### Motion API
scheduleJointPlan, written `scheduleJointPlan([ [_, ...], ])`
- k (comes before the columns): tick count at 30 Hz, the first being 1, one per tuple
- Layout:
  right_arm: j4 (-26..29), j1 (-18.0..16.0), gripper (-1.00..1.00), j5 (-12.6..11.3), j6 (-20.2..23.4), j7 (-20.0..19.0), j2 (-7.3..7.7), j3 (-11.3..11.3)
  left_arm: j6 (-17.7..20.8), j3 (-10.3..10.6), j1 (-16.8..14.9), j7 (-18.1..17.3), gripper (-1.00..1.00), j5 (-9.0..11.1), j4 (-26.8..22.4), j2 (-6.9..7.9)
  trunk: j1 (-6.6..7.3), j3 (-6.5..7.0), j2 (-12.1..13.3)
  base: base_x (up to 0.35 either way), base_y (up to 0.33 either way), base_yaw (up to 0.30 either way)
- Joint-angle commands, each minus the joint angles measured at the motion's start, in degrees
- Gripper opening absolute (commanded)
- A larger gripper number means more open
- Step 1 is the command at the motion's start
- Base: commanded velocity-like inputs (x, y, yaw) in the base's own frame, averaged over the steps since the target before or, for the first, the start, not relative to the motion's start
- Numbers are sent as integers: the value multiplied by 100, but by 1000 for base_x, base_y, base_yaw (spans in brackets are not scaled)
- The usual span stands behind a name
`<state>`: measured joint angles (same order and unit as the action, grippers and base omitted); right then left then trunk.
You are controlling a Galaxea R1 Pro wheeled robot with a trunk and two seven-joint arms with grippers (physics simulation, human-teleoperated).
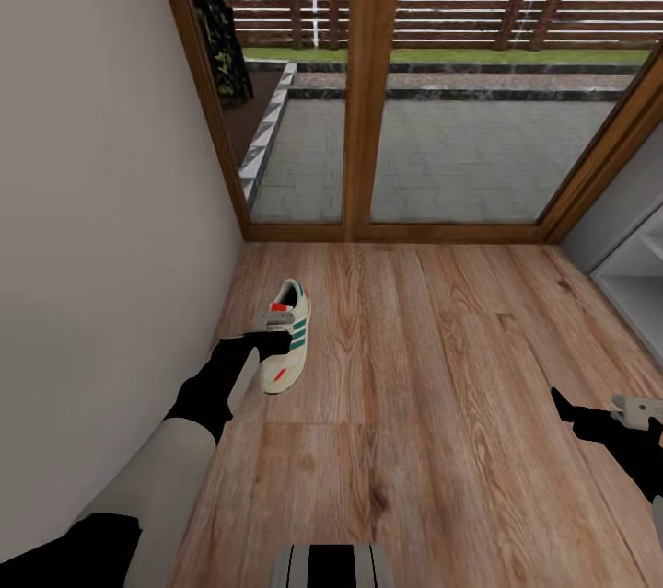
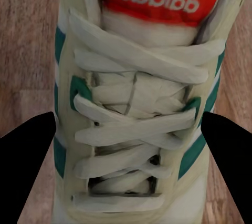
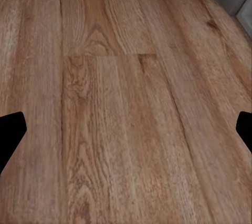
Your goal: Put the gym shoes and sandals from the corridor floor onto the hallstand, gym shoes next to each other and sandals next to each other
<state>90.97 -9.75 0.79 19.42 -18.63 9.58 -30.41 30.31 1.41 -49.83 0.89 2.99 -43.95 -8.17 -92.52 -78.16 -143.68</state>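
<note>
we've got one gym shoe (image 1: 287, 337) held up off the corridor floor (image 1: 433, 404) near the left wall, not far from the glass doors (image 1: 414, 82). our left hand (image 2: 126, 145) sits right over its laces, fingers (image 2: 26, 155) closed on either side of the shoe, pinching it. right hand (image 3: 126, 134) hangs open over bare planks on the right, with the hallstand (image 1: 640, 284) edge just beyond.

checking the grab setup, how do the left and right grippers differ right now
The left gripper grips the laced top of the sneaker near the wall, a finger on each side; the right gripper has only bare floor between its fingers. In the head view the left arm reaches forward, while the right sits low at the picture's edge. Only the right has open jaws.
</note>
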Motion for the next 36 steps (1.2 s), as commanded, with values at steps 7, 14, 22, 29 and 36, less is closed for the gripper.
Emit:
scheduleJointPlan([
  [7,0,0,100,0,-3,0,0,0,-4,0,0,-1,-100,0,1,0,0,0,0,219,0,0],
  [14,0,0,100,0,-3,0,0,0,-6,0,0,-1,-100,0,1,0,0,0,0,119,0,0],
  [22,0,0,100,0,-2,0,0,0,-7,0,0,-1,-100,0,1,0,0,0,0,29,0,0],
  [29,0,0,100,0,-1,0,0,0,-4,0,0,-1,-100,0,1,0,0,0,0,7,0,0],
  [36,0,0,100,0,0,0,0,0,-4,0,0,-1,-100,0,1,0,0,0,0,2,0,0],
])
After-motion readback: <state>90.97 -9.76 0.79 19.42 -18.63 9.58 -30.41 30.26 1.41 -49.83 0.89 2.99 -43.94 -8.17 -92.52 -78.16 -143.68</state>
